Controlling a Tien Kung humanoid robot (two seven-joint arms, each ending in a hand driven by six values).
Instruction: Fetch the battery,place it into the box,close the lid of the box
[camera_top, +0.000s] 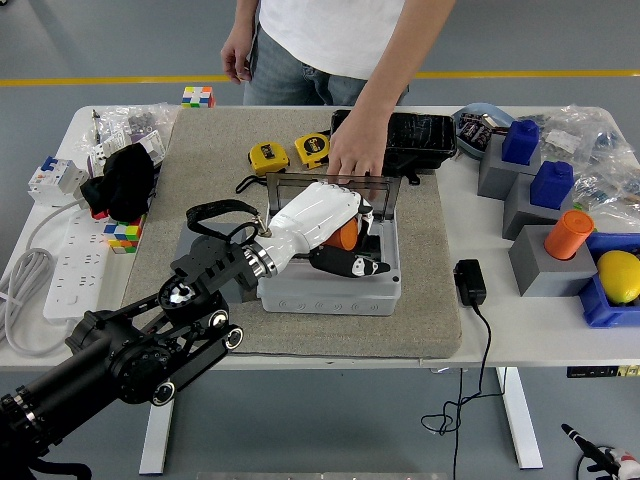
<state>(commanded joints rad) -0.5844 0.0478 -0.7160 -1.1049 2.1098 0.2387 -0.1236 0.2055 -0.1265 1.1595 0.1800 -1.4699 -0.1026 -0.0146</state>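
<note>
Reaching in from the left, my left hand (325, 232) is over the open grey box (330, 270) in the middle of the brown mat (420, 300). Its fingers curl around the orange battery (346, 235), which is held over the box. A person's hand (355, 150) at the far side holds the see-through lid (335, 188) up. The white table (520, 335) is messy: two yellow tape measures (290, 152) near the mat's far edge, a power strip (75, 265) at the left edge, blue and grey blocks (525, 170) at the right. Grey floor with a yellow line (100, 80) lies behind.
</note>
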